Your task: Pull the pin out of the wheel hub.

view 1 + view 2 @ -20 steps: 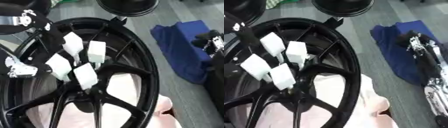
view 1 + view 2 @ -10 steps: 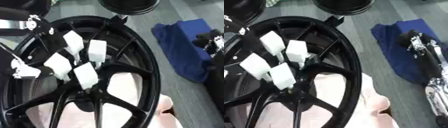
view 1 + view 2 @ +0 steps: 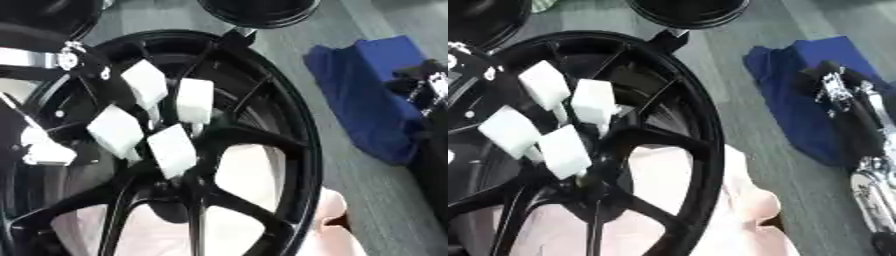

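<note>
Left hand (image 3: 52, 65) is still over the wheel's left edge; finger state we can't tell. Pins (image 3: 171, 150) all seated, none pulled yet.

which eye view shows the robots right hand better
The right eye view. There the right hand and its arm run down the right side, over the blue cloth. The left eye view catches only a dark part of the hand at its right edge, so its fingers cannot be judged there.
</note>
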Robot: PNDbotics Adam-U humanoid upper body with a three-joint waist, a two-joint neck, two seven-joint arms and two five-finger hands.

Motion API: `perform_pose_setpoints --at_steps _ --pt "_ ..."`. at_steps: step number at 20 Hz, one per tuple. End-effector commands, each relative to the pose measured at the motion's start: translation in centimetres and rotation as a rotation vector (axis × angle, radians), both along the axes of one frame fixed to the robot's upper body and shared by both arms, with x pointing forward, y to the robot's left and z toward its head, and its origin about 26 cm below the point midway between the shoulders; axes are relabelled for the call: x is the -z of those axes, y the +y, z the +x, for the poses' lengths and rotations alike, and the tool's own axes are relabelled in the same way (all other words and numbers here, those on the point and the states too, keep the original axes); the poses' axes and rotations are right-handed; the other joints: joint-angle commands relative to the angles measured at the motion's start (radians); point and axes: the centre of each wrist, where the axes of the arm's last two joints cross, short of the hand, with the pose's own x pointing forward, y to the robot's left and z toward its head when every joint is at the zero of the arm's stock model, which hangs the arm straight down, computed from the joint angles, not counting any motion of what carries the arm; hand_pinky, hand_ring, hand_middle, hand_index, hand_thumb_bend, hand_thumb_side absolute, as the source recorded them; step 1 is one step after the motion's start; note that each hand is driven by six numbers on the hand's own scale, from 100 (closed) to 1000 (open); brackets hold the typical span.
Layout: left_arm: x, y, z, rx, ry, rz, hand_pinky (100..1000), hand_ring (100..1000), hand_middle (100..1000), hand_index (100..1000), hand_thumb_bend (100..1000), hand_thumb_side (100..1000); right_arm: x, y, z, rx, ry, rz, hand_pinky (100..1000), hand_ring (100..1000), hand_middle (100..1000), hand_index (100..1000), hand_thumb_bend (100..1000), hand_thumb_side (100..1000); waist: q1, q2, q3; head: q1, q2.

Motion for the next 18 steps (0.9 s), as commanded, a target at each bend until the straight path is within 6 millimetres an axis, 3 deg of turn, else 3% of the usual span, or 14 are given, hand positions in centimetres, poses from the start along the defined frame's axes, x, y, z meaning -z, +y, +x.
perform_pose_setpoints --at_steps 1,8,15,18 --pt "-0.58 0.17 -0.06 -0.009 -0.027 0.01 888 730 725 845 365 281 -0.82 0.05 -0.17 -0.004 -0.025 -0.02 827 680 638 592 100 584 -0.003 -0.014 -0.001 0.0 -0.012" --pt "-0.4 0.12 0.2 -0.009 -0.041 0.01 882 721 718 836 336 265 -0.77 0.11 -0.16 -0.007 -0.022 -0.019 827 680 638 592 100 587 -0.004 -0.012 -0.002 -0.004 -0.018" --pt "-0.2 -0.09 0.35 0.009 -0.035 0.022 884 732 749 849 353 261 -0.76 0.12 -0.16 -0.007 -0.022 -0.018 828 681 638 592 100 589 -0.004 -0.012 -0.005 -0.053 -0.043" --pt "-0.11 -0.18 0.34 0.025 -0.038 0.028 883 722 718 840 357 244 -0.76 0.13 -0.15 -0.007 -0.021 -0.017 829 681 638 593 100 590 -0.003 -0.012 -0.004 -0.056 -0.046"
